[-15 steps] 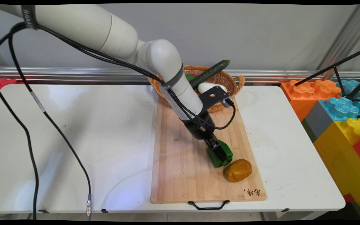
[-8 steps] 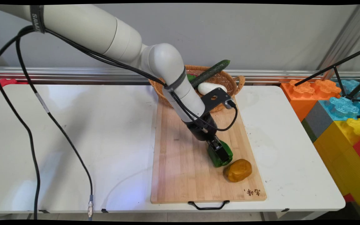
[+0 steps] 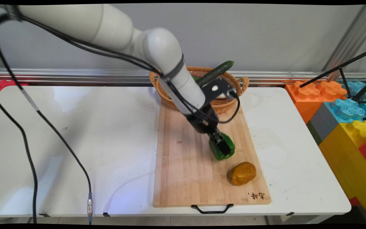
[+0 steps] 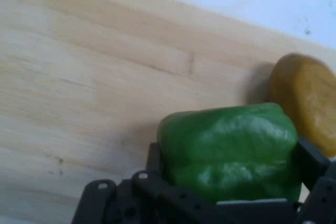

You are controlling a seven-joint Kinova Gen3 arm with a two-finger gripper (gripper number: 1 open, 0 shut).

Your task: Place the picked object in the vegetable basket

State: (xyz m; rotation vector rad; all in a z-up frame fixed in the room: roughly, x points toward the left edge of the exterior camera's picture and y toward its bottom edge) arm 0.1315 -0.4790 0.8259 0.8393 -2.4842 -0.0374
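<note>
While clamped on the green pepper (image 4: 228,148), the pincer (image 3: 221,147) holds it above the cutting board (image 3: 183,165) | brown potato (image 3: 242,173) lies apart, nearer the board's front | wicker basket (image 3: 170,95) behind.

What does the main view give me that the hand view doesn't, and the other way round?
Only the main view shows the basket with the cucumber, the toy blocks and the whole table. Only the hand view shows the pepper seated between both fingers. Both show the gripper shut on the pepper, the yellow-brown lump and the board.
</note>
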